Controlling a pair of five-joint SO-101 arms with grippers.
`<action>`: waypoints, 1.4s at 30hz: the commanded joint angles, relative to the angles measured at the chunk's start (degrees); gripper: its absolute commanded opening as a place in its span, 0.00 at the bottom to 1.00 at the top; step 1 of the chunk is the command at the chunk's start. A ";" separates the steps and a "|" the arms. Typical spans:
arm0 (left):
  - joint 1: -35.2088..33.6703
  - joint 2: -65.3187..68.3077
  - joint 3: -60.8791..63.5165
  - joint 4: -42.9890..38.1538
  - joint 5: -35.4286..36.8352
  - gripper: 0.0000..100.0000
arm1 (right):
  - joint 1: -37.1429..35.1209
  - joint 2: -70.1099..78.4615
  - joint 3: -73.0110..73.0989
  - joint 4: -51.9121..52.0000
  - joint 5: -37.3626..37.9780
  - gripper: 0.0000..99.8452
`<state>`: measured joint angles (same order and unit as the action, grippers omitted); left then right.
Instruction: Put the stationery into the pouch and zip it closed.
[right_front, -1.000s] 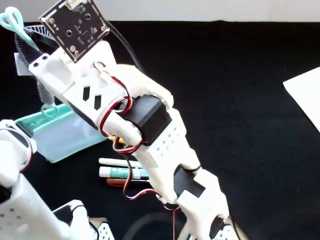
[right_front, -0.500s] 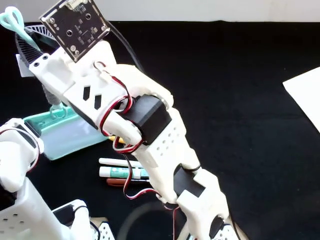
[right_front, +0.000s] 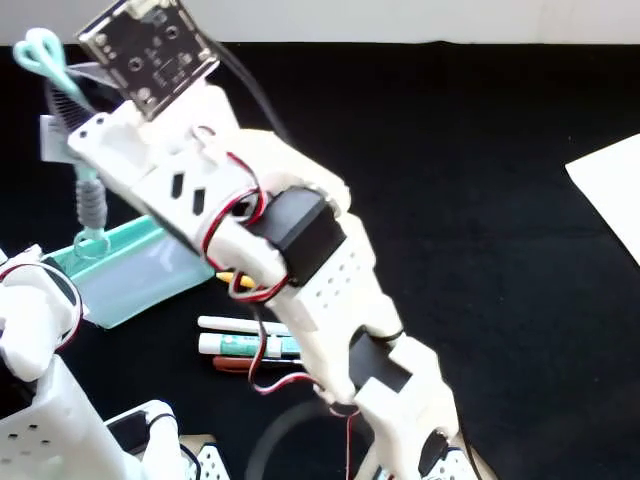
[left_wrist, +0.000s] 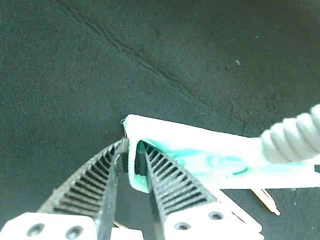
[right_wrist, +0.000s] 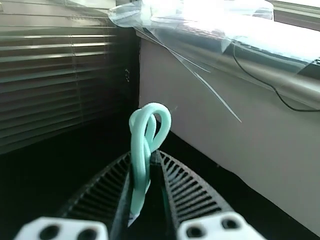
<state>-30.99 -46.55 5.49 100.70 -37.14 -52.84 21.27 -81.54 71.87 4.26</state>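
A teal and clear pouch lies at the table's left, its near corner raised. My left gripper is shut on an end edge of the pouch. My right gripper is shut on a teal cord loop, held high at the far left. From the loop a grey coiled strap runs down to the pouch's zipper end. A white pen, a green-and-white marker and a reddish pen lie side by side near the pouch, partly under the right arm.
A white sheet lies at the right edge of the black mat. A yellow tip pokes out beside the pouch. The right arm's white body crosses the table's middle, and the left arm stands at the lower left.
The right gripper has carried the cord loop a little to the right, drawing the grey strap upright. The pouch has tilted and shifted slightly. The left arm's wrist has shifted slightly.
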 joint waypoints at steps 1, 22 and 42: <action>0.66 0.22 0.92 0.26 -0.18 0.01 | 4.35 -0.22 -1.10 4.44 -0.62 0.01; -3.12 0.13 1.45 0.09 2.55 0.01 | 27.38 11.56 -0.75 25.27 -0.35 0.01; -2.95 0.31 1.54 -0.62 2.55 0.01 | 23.16 11.30 -14.02 29.32 -11.78 0.41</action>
<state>-33.45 -46.55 6.29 100.18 -34.95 -27.78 33.32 -89.63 100.09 -3.74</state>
